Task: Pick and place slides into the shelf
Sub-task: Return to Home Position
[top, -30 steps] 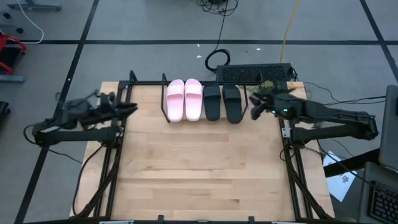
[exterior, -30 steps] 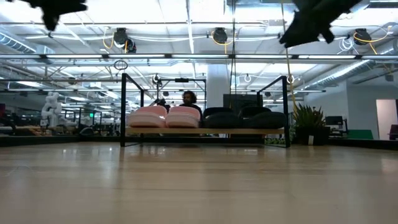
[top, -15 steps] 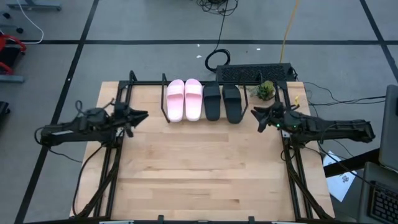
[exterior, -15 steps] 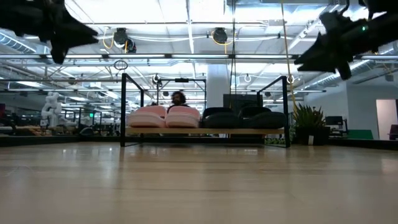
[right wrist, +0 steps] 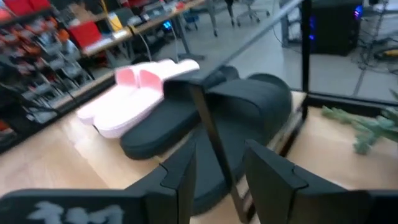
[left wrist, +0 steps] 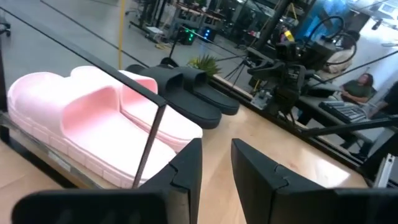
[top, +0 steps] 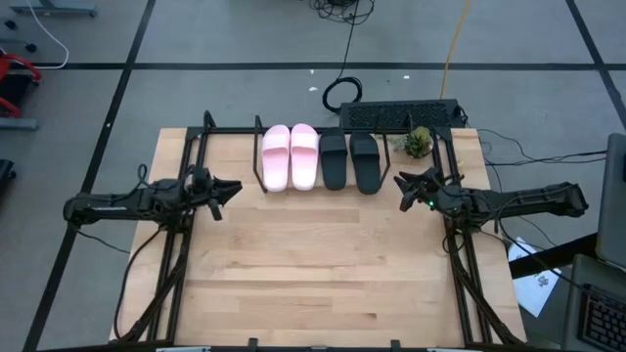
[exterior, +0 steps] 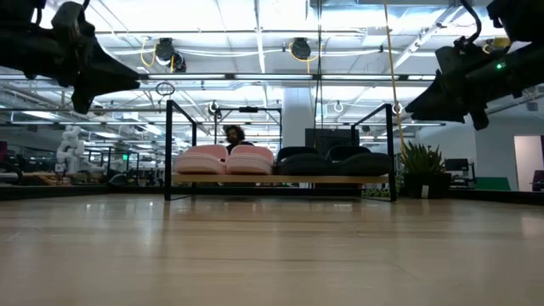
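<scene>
Two pale pink slides (top: 290,156) and two black slides (top: 349,161) lie side by side, soles down, on the wood board of the black-rod shelf (top: 259,161) at the table's far side. In the low view the pink slides (exterior: 225,159) and the black slides (exterior: 331,161) sit in a row on the shelf (exterior: 280,179). My left gripper (top: 235,186) hovers open to the left of the pink slides, above the table. My right gripper (top: 399,191) hovers open to the right of the black slides. The left wrist view shows the pink slides (left wrist: 93,118) behind a shelf rod. The right wrist view shows the black slides (right wrist: 211,118).
A small green plant (top: 419,142) stands at the table's far right corner, and a black keyboard-like unit (top: 399,115) lies beyond the far edge. A wide stretch of bare wood tabletop (top: 313,264) lies nearer than the shelf. A person (exterior: 231,136) shows far behind.
Both arms have come down toward the table. The left gripper has sunk and shifted right toward the pink slides. The right gripper has sunk and drawn slightly toward the near edge, beside the black slides. The slides have not moved.
</scene>
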